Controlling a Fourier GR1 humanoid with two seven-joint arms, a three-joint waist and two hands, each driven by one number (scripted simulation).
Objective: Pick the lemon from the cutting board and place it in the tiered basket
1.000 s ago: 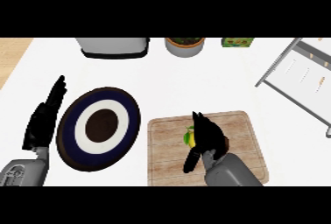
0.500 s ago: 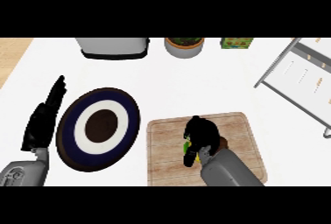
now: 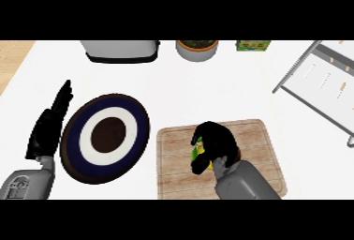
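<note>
On the wooden cutting board (image 3: 256,140) lies the yellow-green lemon (image 3: 198,150), mostly hidden. My right hand (image 3: 216,142) is over it with fingers curled round it, only a sliver of the fruit showing at the hand's left side. The tiered basket (image 3: 319,84), a grey wire rack, stands at the right edge of the counter, well away from the hand. Resting at the far left is my left hand (image 3: 50,126), open with straight fingers pointing up, beside the plate.
A dark blue and white round plate (image 3: 104,136) lies left of the board. At the counter's back stand a grey toaster (image 3: 119,50), a pot with a plant (image 3: 198,48) and a small green box (image 3: 254,45).
My right hand's fingers have curled down around the lemon, covering most of it. The left hand has not moved.
</note>
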